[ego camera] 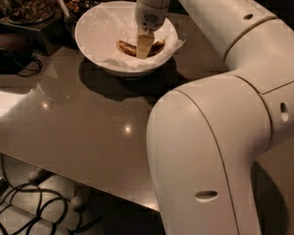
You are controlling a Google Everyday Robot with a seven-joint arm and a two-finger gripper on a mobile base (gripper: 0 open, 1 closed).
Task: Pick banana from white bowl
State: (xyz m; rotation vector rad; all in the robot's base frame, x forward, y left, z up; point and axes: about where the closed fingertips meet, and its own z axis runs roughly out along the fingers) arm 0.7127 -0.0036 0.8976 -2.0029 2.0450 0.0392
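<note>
Lower right, nearest the viewer: the robot's arm [210,146], smooth white, fills much of the frame in 2 bulky rounded segments joined at an elbow on the right edge. From there a slimmer section runs up and left across the top of the frame.

Lower left: a tangle of black cables [19,209] lies on a pale floor below the table's near edge.

Middle: a glossy brown table [88,126] stretches from the left edge to the arm, showing a few small bright light reflections and a dark shadow under the bowl.

Upper centre: the white bowl [122,71], wide and round, stands on the table. Crumpled white paper [103,28] lines it and pokes over the rim on the right. The banana [126,47], small, curved, brown and yellow, is held up in the gripper just above the paper in the bowl, running left to right.

The gripper [143,53] points straight down into the bowl from the arm's white wrist and reaches the banana's middle, covering it so that only the 2 ends of the fruit show. It is closed and has hold of the banana.

Left edge: a dark object [7,58] with a thin black cord sits on the table.

Upper left, farthest: a glass jar of nuts [27,1] stands behind the bowl on a dark raised stand.
</note>
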